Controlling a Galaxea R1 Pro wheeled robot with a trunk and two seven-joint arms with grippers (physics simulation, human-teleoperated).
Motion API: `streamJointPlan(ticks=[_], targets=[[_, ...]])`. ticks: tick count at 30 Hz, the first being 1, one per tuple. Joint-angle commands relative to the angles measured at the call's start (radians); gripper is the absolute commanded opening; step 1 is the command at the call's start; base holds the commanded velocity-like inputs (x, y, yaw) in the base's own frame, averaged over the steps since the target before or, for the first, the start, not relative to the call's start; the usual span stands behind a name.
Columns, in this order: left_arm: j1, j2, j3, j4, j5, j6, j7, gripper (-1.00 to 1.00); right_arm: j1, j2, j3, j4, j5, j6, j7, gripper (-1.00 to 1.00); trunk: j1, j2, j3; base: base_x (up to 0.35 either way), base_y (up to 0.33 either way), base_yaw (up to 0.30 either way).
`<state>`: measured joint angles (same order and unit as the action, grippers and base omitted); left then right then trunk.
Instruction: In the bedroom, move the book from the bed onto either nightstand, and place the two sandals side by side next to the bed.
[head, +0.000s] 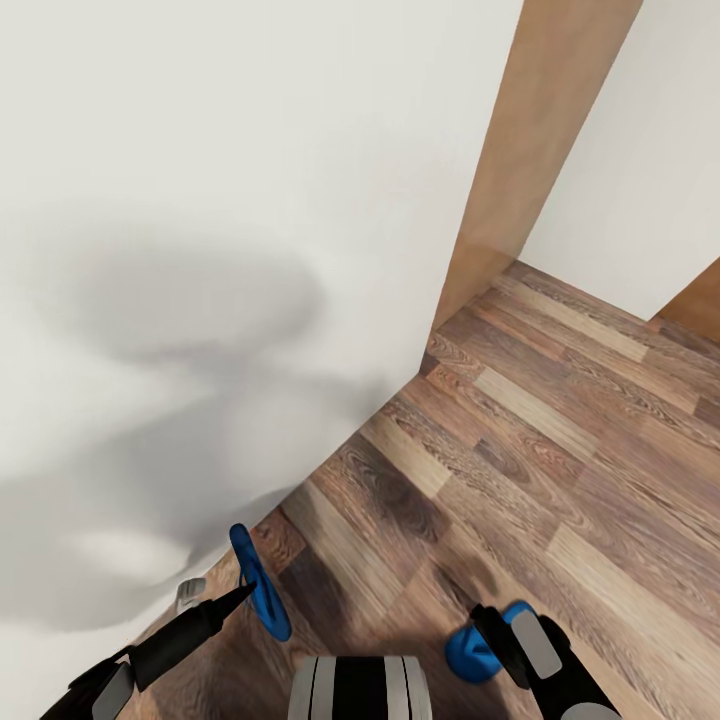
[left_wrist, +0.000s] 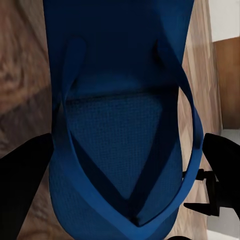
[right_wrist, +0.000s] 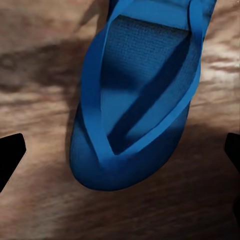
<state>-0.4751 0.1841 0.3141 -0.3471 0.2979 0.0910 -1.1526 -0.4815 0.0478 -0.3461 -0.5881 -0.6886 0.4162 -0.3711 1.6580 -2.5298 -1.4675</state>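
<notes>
Both bright blue sandals show. One sandal (head: 260, 585) stands on its edge above the floor, and my left gripper (head: 225, 603) is shut on it. In the left wrist view this sandal (left_wrist: 120, 75) spans the gap between the two black fingers (left_wrist: 22, 190). The other sandal (head: 470, 652) lies by my right gripper (head: 503, 640). In the right wrist view it (right_wrist: 135, 100) rests strap-up over the wood floor, and the right gripper (right_wrist: 120, 155) is open, its fingertips (right_wrist: 10, 155) well clear of it. Bed, book and nightstand are out of view.
A white wall (head: 200, 200) rises close in front and to the left, ending at a corner with a light wooden door frame (head: 530, 140). Brown plank floor (head: 560, 440) stretches to the right toward another white wall (head: 650, 150).
</notes>
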Motion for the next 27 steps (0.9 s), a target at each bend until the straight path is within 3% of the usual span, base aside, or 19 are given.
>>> streamJointPlan(ticks=[1, 27], targets=[[0.0, 0.0, 0.002, 0.0, 0.003, 0.009, -0.004, -1.0, 0.0, 0.001, -0.004, -0.002, -0.009, 0.003, -0.007, 1.0, 0.0, 0.0, -0.001, 0.079, 0.0, 0.0], [0.0, -0.001, 0.002, 0.0, 0.003, 0.009, -0.001, -1.0, 0.0, 0.0, -0.003, -0.002, -0.009, 0.003, -0.008, 1.0, 0.0, 0.0, -0.001, 0.034, -0.029, 0.0]])
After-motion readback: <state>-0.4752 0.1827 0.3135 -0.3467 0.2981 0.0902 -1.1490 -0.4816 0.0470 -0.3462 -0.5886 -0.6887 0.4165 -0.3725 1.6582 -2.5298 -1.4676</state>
